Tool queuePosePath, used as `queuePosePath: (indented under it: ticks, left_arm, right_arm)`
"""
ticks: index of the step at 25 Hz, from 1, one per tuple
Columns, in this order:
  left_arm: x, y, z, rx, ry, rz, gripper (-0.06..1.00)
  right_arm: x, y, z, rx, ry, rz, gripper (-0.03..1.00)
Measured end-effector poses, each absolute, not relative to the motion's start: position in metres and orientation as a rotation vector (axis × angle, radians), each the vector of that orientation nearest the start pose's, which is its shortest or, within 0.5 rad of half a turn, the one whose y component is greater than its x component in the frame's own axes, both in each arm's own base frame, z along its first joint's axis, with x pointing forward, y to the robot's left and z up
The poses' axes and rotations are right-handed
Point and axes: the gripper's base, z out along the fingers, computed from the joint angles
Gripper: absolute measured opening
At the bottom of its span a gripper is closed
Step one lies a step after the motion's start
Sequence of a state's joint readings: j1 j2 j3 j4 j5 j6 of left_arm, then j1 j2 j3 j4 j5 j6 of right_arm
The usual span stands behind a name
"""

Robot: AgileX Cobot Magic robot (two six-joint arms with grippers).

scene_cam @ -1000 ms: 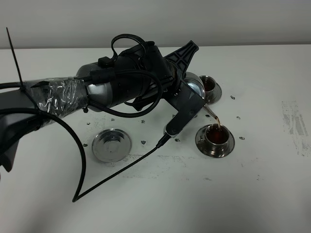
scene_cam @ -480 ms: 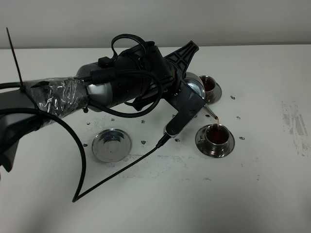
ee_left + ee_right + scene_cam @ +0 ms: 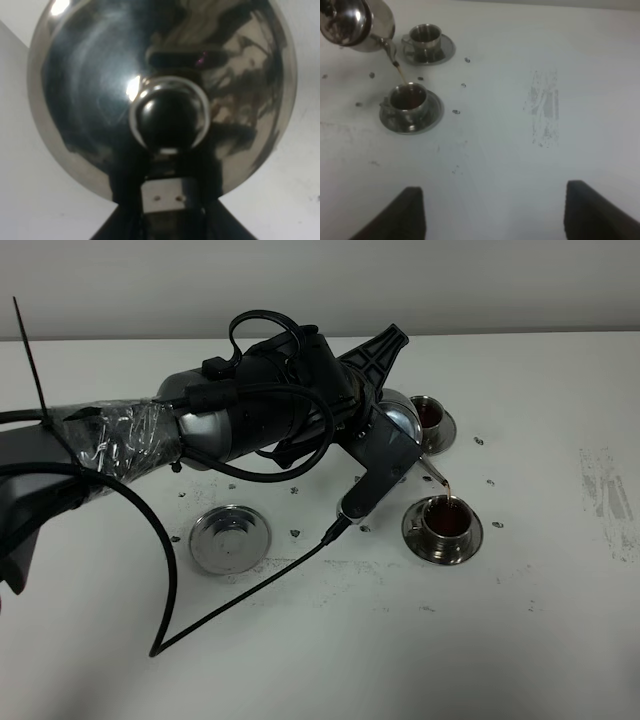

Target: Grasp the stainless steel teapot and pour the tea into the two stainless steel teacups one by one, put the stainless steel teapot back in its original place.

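A: Where is the stainless steel teapot right now?

B: Held up and tipped over the near teacup, a thin stream of tea falling from the spout into it. The far teacup sits behind, dark inside. The empty saucer waits well to the left.

A: And the left gripper?

B: Clamped tight on the teapot, apparently at the handle side. The right gripper hangs idle, fingers spread apart.

A: How will it handle?

B: Rigid, polished, probably slippery, and lighter as it empties. The loop handle looks the safest hold; the round body would likely slide.
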State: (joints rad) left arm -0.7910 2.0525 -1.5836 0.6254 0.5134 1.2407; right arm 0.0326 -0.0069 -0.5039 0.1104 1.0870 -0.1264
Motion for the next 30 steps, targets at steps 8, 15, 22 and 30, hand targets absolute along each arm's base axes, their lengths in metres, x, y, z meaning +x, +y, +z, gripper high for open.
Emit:
queuePosePath:
  ticks: [8,15,22,30]
  left_arm:
    - [0.344,-0.310,0.223,2.285,0.997,0.742,0.20]
    - [0.337,-0.305,0.249,2.096,1.230,0.618,0.20]
    - [0.320,-0.289,0.264,1.835,1.743,0.384,0.20]
    - [0.302,-0.282,0.244,1.507,2.201,0.133,0.20]
  right_arm:
    - [-0.008,0.009,0.277,-0.171,2.049,0.074,0.59]
    - [-0.008,0.009,0.277,-0.171,2.049,0.074,0.59]
    - [-0.008,0.009,0.277,-0.171,2.049,0.074,0.59]
    - [-0.008,0.009,0.277,-0.171,2.049,0.074,0.59]
